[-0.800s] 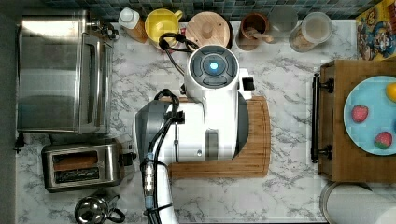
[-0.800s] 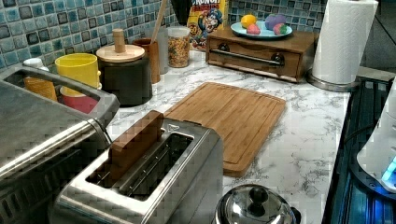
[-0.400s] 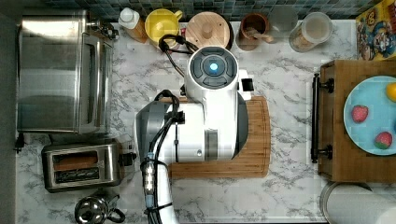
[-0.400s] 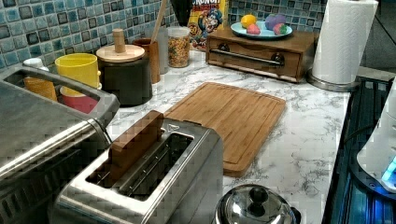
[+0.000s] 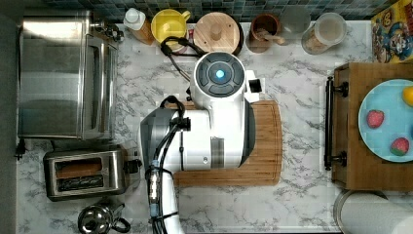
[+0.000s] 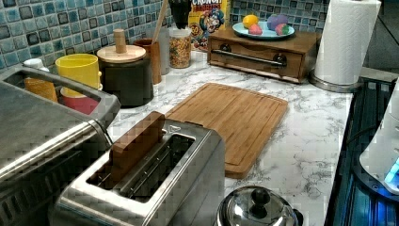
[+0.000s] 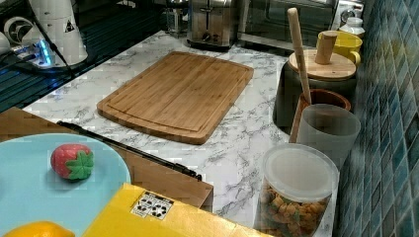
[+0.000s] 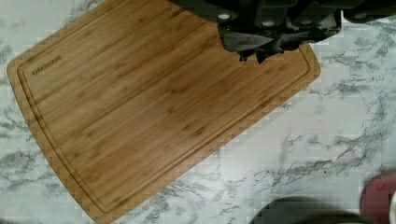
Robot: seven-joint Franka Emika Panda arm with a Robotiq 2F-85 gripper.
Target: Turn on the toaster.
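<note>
Above the cutting board [image 8: 140, 116], the claw [image 8: 261, 53] apparently closed, toaster [image 5: 85, 173] well apart.

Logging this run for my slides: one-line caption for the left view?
Toaster with a brown slice in one slot, beside a bare cutting board on the marble counter.
</note>
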